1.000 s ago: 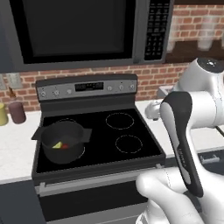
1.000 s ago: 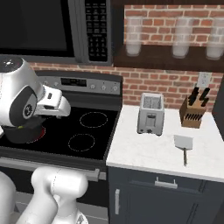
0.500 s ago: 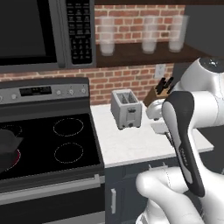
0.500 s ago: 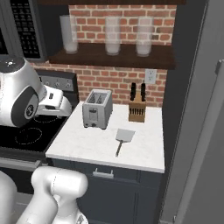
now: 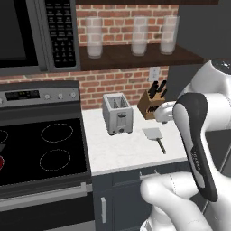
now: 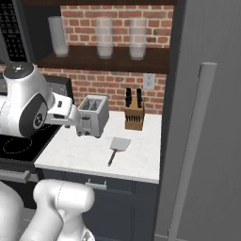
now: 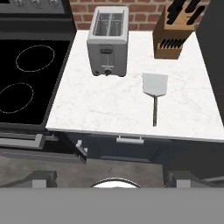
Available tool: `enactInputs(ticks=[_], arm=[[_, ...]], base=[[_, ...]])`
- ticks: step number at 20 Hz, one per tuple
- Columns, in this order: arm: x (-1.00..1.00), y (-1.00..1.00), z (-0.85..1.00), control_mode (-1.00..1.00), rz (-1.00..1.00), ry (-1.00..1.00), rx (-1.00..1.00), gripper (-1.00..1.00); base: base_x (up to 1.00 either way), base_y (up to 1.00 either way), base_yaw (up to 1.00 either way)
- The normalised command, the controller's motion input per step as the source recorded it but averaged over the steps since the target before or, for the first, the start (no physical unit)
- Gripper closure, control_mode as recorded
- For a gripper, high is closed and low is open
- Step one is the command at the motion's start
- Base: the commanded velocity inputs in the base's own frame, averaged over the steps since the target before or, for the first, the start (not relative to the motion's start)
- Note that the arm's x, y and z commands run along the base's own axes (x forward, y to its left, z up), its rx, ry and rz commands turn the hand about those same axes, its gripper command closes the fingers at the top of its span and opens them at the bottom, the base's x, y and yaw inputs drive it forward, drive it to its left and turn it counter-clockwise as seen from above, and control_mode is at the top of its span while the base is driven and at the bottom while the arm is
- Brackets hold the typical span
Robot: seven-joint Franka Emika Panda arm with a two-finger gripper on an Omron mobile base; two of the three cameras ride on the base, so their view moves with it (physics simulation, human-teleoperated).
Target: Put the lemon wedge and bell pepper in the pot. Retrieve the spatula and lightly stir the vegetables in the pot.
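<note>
The spatula [image 7: 155, 84] lies flat on the white counter [image 7: 100, 105], light grey blade toward the wall and thin handle toward the counter's front edge. It also shows right of the toaster [image 5: 153, 134] and in front of the knife block [image 6: 120, 144]. My gripper [image 7: 114, 179] hangs high above the counter's front edge, open, with nothing between its widely spaced fingertips [image 7: 43, 177]. It is well short of the spatula. A dark sliver of the pot [image 5: 2, 151] with the burner's red glow beneath it shows at the far left edge. The lemon wedge is out of view.
A steel toaster [image 7: 108, 39] stands at the back of the counter. A wooden knife block [image 7: 175, 37] is at the back right. The black stove top [image 5: 45, 149] borders the counter on the left, and a tall grey fridge [image 6: 207, 117] walls off its right. Glasses [image 5: 140, 36] sit on a shelf above.
The base has driven right, so both base views shifted. The stove and pot slid away to the left and the counter with the spatula came to the middle. The gripper stays open.
</note>
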Motion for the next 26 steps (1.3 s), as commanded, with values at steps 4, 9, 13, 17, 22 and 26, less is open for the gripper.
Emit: enactInputs(ticks=[4, 9, 13, 17, 22, 26], arm=[[0.00, -0.03, -0.24, -1.00, 0.00, 0.05, 0.00, -1.00], [0.00, -0.38, -0.31, -1.00, -0.02, 0.12, 0.01, -1.00], [0.01, -0.48, -0.36, -1.00, -0.04, 0.12, 0.03, -1.00], [0.09, -0.37, -0.35, -1.00, -0.04, 0.10, 0.01, -1.00], [0.40, -0.44, -0.40, -1.00, -0.08, 0.02, 0.00, -1.00], [0.53, -0.37, -0.51, -1.00, -0.08, 0.00, -0.01, -1.00]], base=[[0.00, 0.00, 0.00], [0.00, 0.00, 0.00], [0.00, 0.00, 0.00], [0.00, 0.00, 0.00], [0.00, 0.00, 0.00], [0.00, 0.00, 0.00]])
